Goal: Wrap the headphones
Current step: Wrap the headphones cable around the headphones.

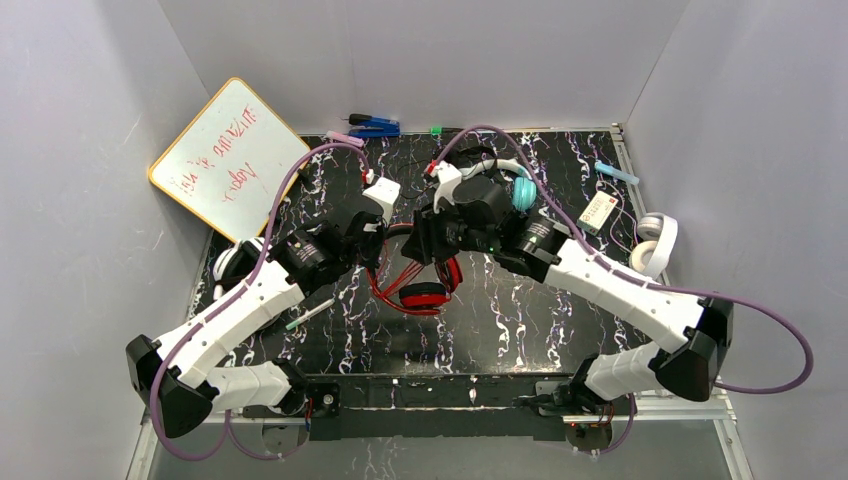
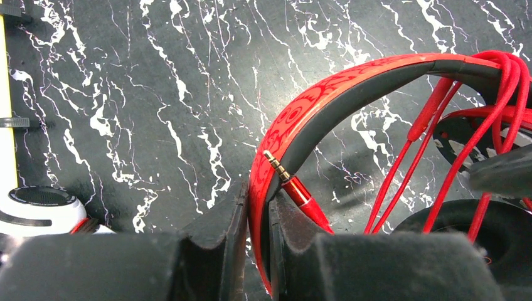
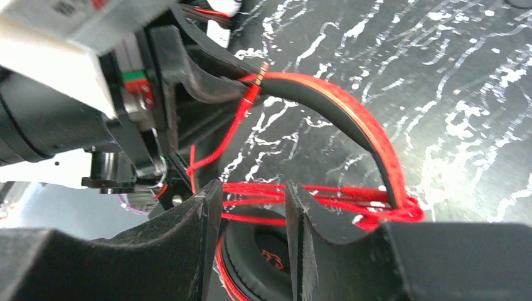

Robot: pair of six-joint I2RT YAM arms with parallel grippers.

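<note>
The red headphones [image 1: 425, 292] are held up above mid-table. My left gripper [image 2: 257, 200] is shut on their red headband [image 2: 351, 78]. The cord's plug [image 2: 295, 185] lies against the band's inner side at the left gripper's fingertips. Loops of red cord [image 2: 439, 163] hang from the band's far end. My right gripper [image 3: 254, 195] stands open over a black ear cup [image 3: 263, 251], and several cord strands [image 3: 326, 195] stretch across just beyond its fingertips without being pinched. Teal headphones [image 1: 523, 192] sit behind the right wrist, a white pair [image 1: 655, 243] lies at the right edge, and a white-and-black pair [image 1: 232, 262] sits under the left arm.
A whiteboard [image 1: 228, 157] leans at the back left. A blue tool [image 1: 375, 127] lies by the back wall, and a pen [image 1: 310, 313] lies near the left arm. A small card [image 1: 598, 212] and a pale blue stick [image 1: 617, 171] are at the back right. Walls enclose three sides.
</note>
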